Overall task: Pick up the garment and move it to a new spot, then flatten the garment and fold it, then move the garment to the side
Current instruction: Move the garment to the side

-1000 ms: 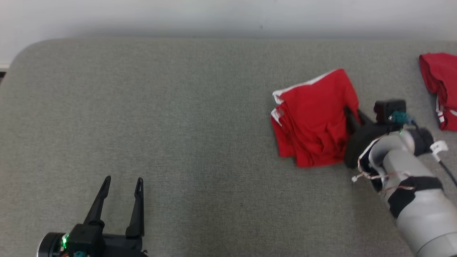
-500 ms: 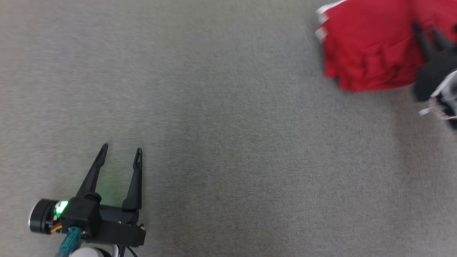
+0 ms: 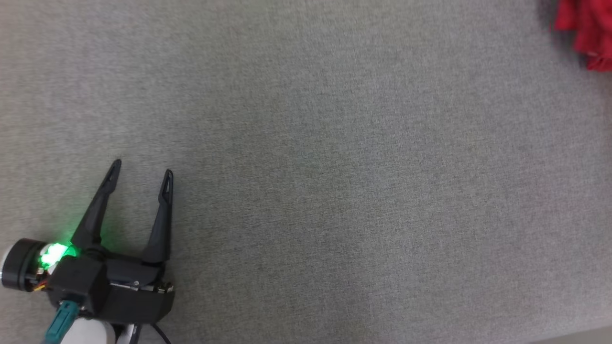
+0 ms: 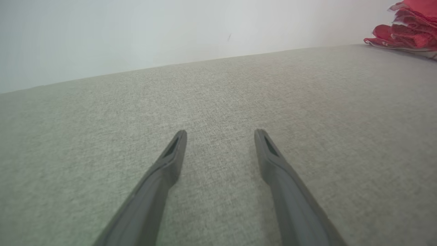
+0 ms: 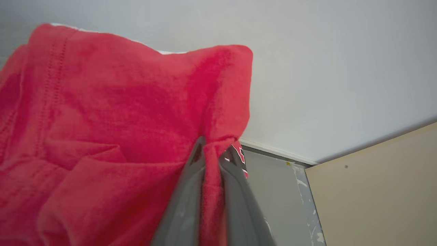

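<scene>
Cloth of the red garment (image 5: 112, 112) bunches and creases around the right pincer (image 5: 216, 147). Its two dark fingers are pressed together on a pinched fold near one edge of the fabric. In the right wrist view a pale wall (image 5: 324, 68) stands behind the garment, so it seems to be lifted and hanging from that single pinch rather than lying flat.

The left pincer (image 3: 142, 168) is spread wide and holds nothing. It sits low over the grey padded surface (image 3: 334, 167), well apart from any cloth. A patch of red cloth (image 3: 585, 28) shows at the top right corner of the head view. A red heap (image 4: 404, 32) with pale trim lies at the far right of the left wrist view. I cannot tell whether either is the held garment or another piece.

The garment looks light, limp and slightly fleecy. It should drape and fold on itself wherever it is not supported, and it will not keep a shape. It is not fragile, and the nap should give the fingers good purchase. A one-point grip lets the rest swing and twist, so it will probably land crumpled. For flattening, hold it better at two places along a hem or the white-trimmed edge (image 5: 102, 32), one in each pincer. The cloth can then be pulled taut between them. Pinch a single layer, not a bundle.
</scene>
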Controlling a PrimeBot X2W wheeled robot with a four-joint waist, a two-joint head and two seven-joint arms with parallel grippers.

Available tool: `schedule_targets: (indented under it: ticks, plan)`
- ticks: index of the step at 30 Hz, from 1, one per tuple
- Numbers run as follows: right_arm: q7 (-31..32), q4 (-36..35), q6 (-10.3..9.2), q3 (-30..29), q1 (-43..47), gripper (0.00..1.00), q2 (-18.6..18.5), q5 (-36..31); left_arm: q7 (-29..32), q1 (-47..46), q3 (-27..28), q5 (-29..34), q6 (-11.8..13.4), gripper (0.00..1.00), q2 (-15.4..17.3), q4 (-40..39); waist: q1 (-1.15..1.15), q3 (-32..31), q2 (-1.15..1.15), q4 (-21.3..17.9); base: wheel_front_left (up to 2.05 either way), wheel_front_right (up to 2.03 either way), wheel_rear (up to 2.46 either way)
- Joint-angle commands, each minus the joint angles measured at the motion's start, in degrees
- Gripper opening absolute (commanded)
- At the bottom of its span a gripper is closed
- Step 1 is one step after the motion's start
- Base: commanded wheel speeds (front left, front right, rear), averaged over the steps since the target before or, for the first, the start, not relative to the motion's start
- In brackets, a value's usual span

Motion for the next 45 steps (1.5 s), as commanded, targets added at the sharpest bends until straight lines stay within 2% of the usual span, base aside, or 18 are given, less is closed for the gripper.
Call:
schedule_targets:
  ticks: [1, 5, 14, 15, 17, 24, 29, 38, 45]
  plan:
    - [-0.3, -0.05, -0.19, 0.3, -1.45, 0.0, -1.22, -1.14, -0.14, -0.82, -0.68, 0.46, 0.07, 1.0, -0.25, 0.31, 0.01, 2.74, 0.0, -1.87, 0.0, 0.0, 0.0]
    - [-1.32, 0.79, -0.19, 0.44, -3.27, 0.0, -3.38, -2.65, -0.07, -1.07, -0.69, 0.69, 0.25, 1.0, 0.23, -1.06, 0.01, 4.2, 0.0, -2.12, 0.0, 0.0, 0.0]
    - [-1.81, 3.32, -0.19, 1.01, -5.84, 0.0, -4.45, -4.75, 0.2, -1.17, -0.75, 0.14, 0.9, 1.0, 0.25, -1.55, 0.01, 6.08, 0.0, -1.62, 0.0, 0.0, 0.0]
    - [-2.33, 3.46, -0.19, 0.83, -6.2, 0.07, -4.36, -4.99, 0.2, -1.06, -0.62, 0.0, 1.06, 1.0, 0.31, -1.49, 0.01, 6.26, 0.0, -1.61, 0.0, 0.0, 0.0]
    - [-3.33, 4.04, -0.19, 0.77, -6.82, 1.0, -4.55, -6.54, 0.23, -0.94, -0.48, -0.22, 1.22, 1.0, 0.43, -1.36, 0.01, 6.49, 0.0, -1.55, 0.0, 0.0, 0.0]
    - [-4.46, 5.46, -0.19, 0.35, -8.4, 1.0, -2.3, -9.73, 0.27, -0.69, -0.56, -0.78, 1.81, 1.0, -0.11, -0.46, 0.01, 5.3, 0.0, -1.4, 0.0, 0.0, 0.0]
    - [-6.8, 4.19, -0.19, -1.85, -8.81, 1.0, 0.48, -8.24, 0.22, -0.1, -0.64, -1.46, 2.05, 1.0, -1.18, 0.22, 0.01, 1.88, 0.0, -0.61, 0.0, 0.0, 0.0]
    - [-10.5, -0.49, -0.19, -4.03, -3.2, 1.0, 6.02, -4.44, -0.1, 3.75, 0.82, -2.2, 2.65, 1.0, -2.55, -0.17, 0.01, -7.79, 0.0, 1.79, 0.0, 0.0, 0.0]
    - [-12.75, -6.55, -0.19, -4.73, 5.99, 1.0, 10.65, -3.05, -0.13, 9.23, 3.2, -2.8, 3.27, 1.0, -3.54, -0.08, 0.01, -17.58, 0.0, 3.0, 0.0, 0.0, 0.0]
